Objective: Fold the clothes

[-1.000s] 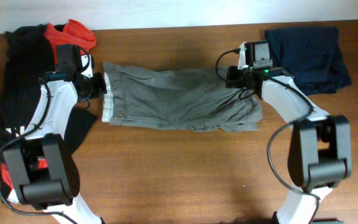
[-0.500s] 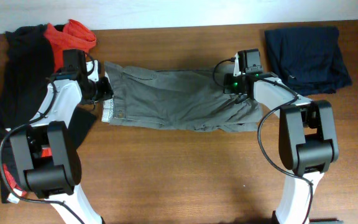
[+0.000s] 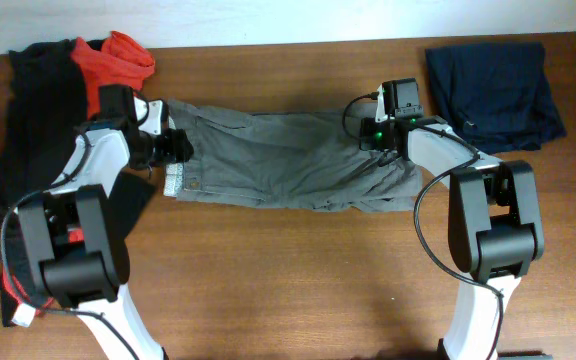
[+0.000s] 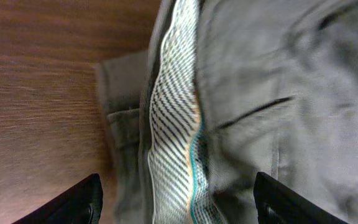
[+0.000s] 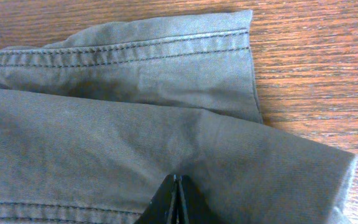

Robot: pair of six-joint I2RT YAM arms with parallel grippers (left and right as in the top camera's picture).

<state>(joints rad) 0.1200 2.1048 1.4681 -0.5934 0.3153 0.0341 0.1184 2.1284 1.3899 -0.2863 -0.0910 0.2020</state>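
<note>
The clothes, grey-olive shorts (image 3: 278, 160), lie flat in a long band across the table's middle. The waistband is at the left and the leg hems at the right. My left gripper (image 3: 180, 147) stands open over the waistband. In the left wrist view its fingers (image 4: 82, 200) are spread wide on either side of the pale striped lining (image 4: 176, 143), gripping nothing. My right gripper (image 3: 386, 142) is at the hem end. In the right wrist view its jaws (image 5: 178, 183) are pressed together, with creases in the shorts' fabric (image 5: 135, 81) running into the tips.
A dark navy folded garment (image 3: 493, 80) lies at the back right, close behind my right arm. Red (image 3: 118, 52) and black (image 3: 38, 120) tops are piled at the left edge, beside my left arm. The table's (image 3: 298, 280) far edge runs just behind the shorts.
My left gripper has opened and come down to the waistband, sliding slightly right over it. My right gripper moved down to the hem end, then stayed put.
</note>
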